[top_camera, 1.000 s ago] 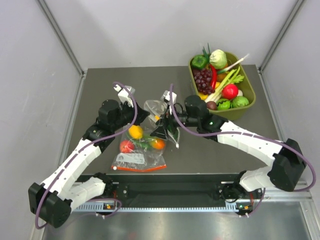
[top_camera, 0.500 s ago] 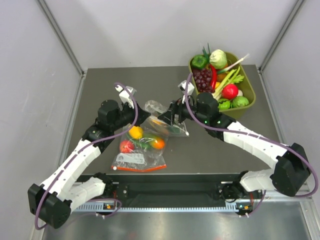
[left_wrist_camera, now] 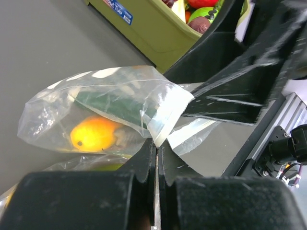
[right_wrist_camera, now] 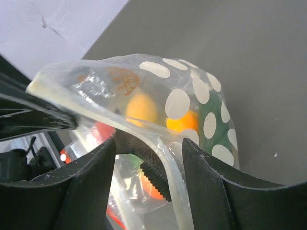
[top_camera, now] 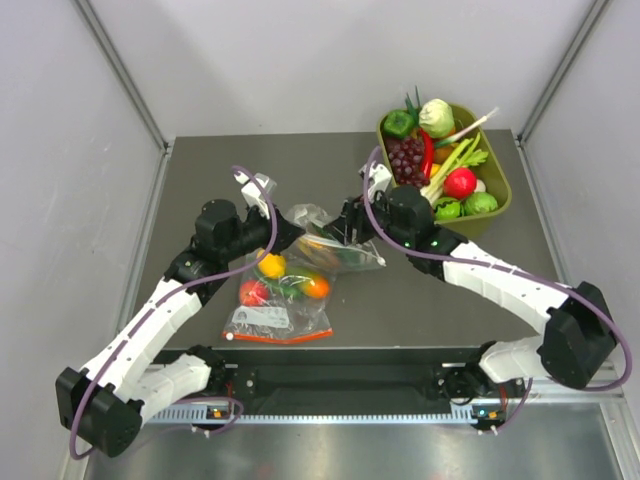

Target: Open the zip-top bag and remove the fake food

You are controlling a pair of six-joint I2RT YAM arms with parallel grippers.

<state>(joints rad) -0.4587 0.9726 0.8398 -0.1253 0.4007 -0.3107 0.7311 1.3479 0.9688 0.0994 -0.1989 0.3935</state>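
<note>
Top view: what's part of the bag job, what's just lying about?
Job: zip-top bag, yellow fruit and green cucumber piece inside it, left claw pinching its edge, right claw at its mouth.
Lying about: plain clear bag of small round fruits, green bin of toy produce.

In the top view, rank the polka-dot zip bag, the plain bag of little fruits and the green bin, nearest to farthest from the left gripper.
1. The zip-top bag: its edge is pinched in the left gripper.
2. The plain bag: just nearer the arm bases.
3. The green bin: far off at the back right corner.
</note>
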